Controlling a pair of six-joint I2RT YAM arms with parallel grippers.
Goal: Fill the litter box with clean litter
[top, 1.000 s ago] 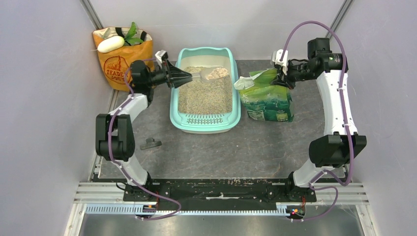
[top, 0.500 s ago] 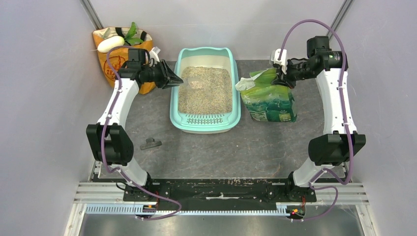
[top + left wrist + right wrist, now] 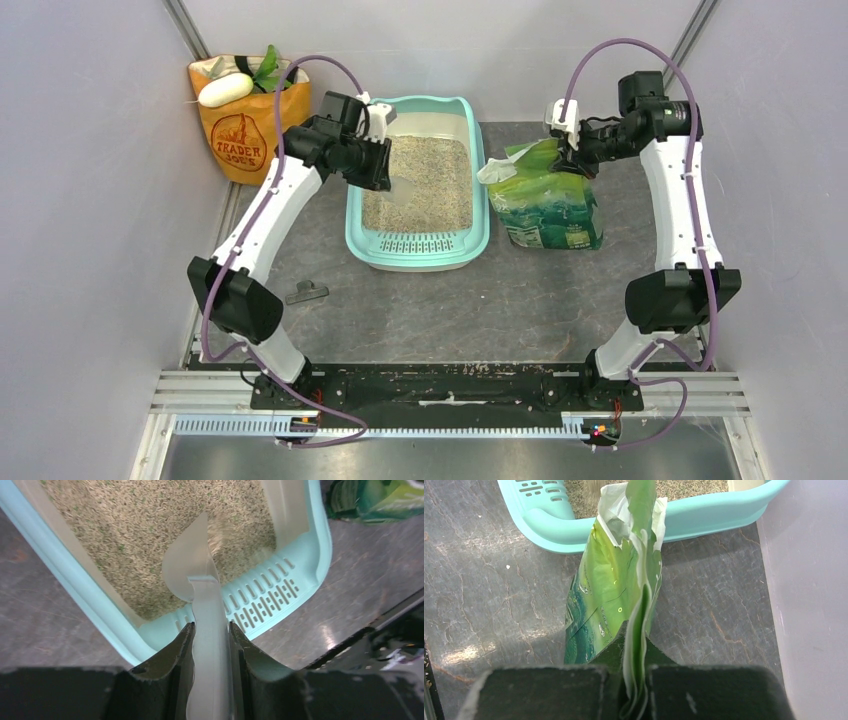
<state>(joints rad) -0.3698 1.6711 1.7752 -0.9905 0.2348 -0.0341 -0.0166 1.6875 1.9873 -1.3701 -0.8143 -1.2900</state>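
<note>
Step in hand: you are tipping out a scoopful. The clear scoop [image 3: 192, 567] is turned on its edge above the litter box [image 3: 481, 215], and grains spill off its lip toward the slotted end.
Left fingers [image 3: 172, 665]: pinching the scoop's handle, one on each side, over the box's 9 o'clock wall.
Right fingers [image 3: 549, 690]: pressed together on the top edge of the green bag [image 3: 609, 595], holding it upright with its torn mouth turned toward the box.
Where it sits: the box lies on the table [image 3: 450, 310] at 12 o'clock from the arm bases, slotted step at its 6 o'clock end. The bag stands just beside it at 3 o'clock.
The litter [image 3: 425, 185]: beige-tan grains with a few green flecks cover the tray floor from wall to wall, below the cream rim.
Progress: by the look of it, well along, though another scoop or two may be wanted.
Next move: level the emptied scoop, swing it toward 3 o'clock and dip it into the bag's mouth. That calls for a clean pass over the rim and a steady hold on the bag.
</note>
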